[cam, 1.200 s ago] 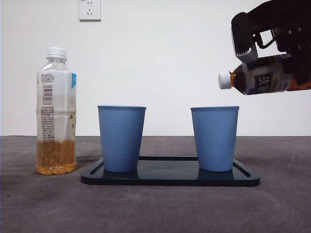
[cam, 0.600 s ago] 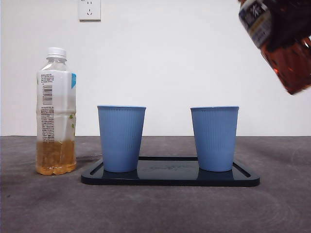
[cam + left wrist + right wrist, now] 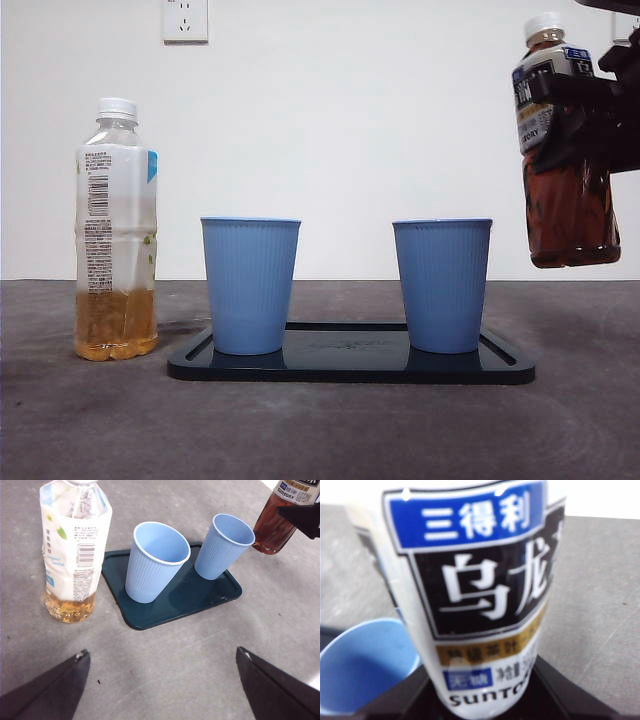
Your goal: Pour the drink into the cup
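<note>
My right gripper (image 3: 600, 110) is shut on a brown tea bottle (image 3: 562, 170) with a white cap, held upright in the air to the right of the right blue cup (image 3: 441, 285). The bottle's label fills the right wrist view (image 3: 480, 595), with that cup's rim (image 3: 365, 670) beside it. The left blue cup (image 3: 250, 285) stands on the same dark tray (image 3: 350, 362). Both cups (image 3: 156, 560) (image 3: 223, 545) look empty in the left wrist view. My left gripper (image 3: 160, 690) is open and empty, above the table in front of the tray (image 3: 175, 597).
A clear bottle of pale yellow drink (image 3: 116, 230) with a white cap stands on the grey table left of the tray; it also shows in the left wrist view (image 3: 75, 550). A white wall with a socket (image 3: 185, 20) is behind.
The right gripper has turned the brown bottle from lying level, cap toward the right cup, back to upright, and holds it in the air to the right of that cup.
</note>
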